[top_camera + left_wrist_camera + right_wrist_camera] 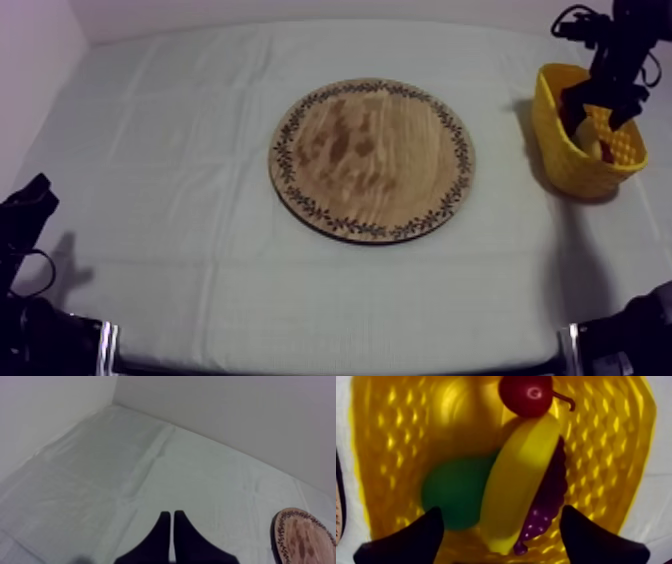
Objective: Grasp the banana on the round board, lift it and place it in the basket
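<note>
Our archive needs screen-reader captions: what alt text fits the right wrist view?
A banana lies inside the yellow basket among a green pear, purple grapes and a small red fruit; the right gripper hovers above, jaws open.

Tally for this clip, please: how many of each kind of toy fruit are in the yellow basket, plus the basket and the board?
Banana: 1
Pear: 1
Bunch of grapes: 1
Small red fruit: 1
Yellow basket: 1
Wooden board: 1
Total: 6
</note>
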Available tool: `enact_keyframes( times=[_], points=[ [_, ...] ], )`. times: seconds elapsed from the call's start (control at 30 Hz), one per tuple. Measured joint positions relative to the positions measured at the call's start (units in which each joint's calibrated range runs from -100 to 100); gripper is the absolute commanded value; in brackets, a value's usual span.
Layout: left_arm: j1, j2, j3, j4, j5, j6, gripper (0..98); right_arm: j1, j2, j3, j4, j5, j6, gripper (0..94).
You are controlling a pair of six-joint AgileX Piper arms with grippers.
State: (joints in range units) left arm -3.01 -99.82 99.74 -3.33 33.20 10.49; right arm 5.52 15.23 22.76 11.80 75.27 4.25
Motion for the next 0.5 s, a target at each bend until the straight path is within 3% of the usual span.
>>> enact_keyframes(
  times=[0.5],
  points=[
    [0.0, 0.0, 0.0, 0.00, -0.1, 0.0, 0.1, -0.7, -14.5, 5.6, -2.9, -3.8, 2.1, 56.3]
  ],
)
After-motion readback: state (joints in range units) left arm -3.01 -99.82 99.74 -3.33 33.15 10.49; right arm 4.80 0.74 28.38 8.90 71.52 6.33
